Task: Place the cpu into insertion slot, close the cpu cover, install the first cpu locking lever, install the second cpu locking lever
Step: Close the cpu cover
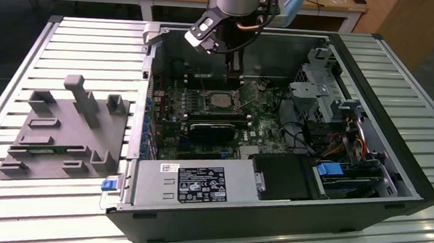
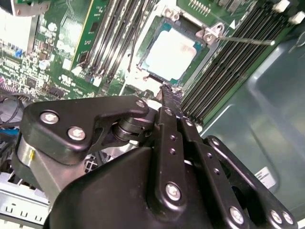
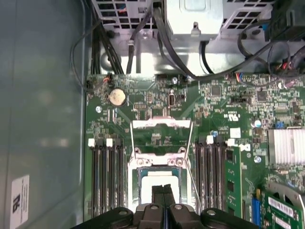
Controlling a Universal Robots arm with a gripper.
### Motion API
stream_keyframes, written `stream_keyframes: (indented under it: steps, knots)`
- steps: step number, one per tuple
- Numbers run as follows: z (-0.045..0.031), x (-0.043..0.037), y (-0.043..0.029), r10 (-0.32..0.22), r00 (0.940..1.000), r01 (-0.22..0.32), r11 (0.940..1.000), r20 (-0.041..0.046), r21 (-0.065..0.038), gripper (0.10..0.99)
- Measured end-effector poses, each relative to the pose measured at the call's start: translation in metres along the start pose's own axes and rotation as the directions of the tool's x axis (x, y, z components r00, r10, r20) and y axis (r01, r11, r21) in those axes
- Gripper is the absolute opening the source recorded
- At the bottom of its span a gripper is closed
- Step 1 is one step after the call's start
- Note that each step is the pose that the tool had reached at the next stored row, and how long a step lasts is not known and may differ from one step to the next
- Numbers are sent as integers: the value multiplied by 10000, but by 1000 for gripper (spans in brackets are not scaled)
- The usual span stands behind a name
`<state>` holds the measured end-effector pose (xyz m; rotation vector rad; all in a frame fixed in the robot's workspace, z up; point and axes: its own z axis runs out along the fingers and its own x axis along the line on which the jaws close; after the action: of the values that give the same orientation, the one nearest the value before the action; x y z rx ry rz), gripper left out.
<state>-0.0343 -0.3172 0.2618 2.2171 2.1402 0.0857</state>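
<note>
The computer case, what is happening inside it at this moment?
A robot arm holds its gripper, fingers together, just above the cpu. The cpu already lies in the insertion slot on the motherboard of the open computer case. The cpu cover appears flipped open, not yet closed, and a thin locking lever stands free beside the socket.

The cpu (image 2: 172,56) top is dull, smooth metal — the cpu cover (image 3: 162,123) (thin plate) brighter, bare silver.

worktop (image 1: 86,34): silver slatted metal | on it: open black computer case (image 1: 271,223), toward exterior view's right | grey moulded fixture (image 1: 58,129) just beside case, exterior view's left
</note>
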Motion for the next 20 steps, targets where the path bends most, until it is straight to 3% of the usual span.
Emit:
stream_keyframes:
  steps: [20]
  knots:
    - [32, 14, 398, 0, 10000, 0, 10000, 0, 0, 102]
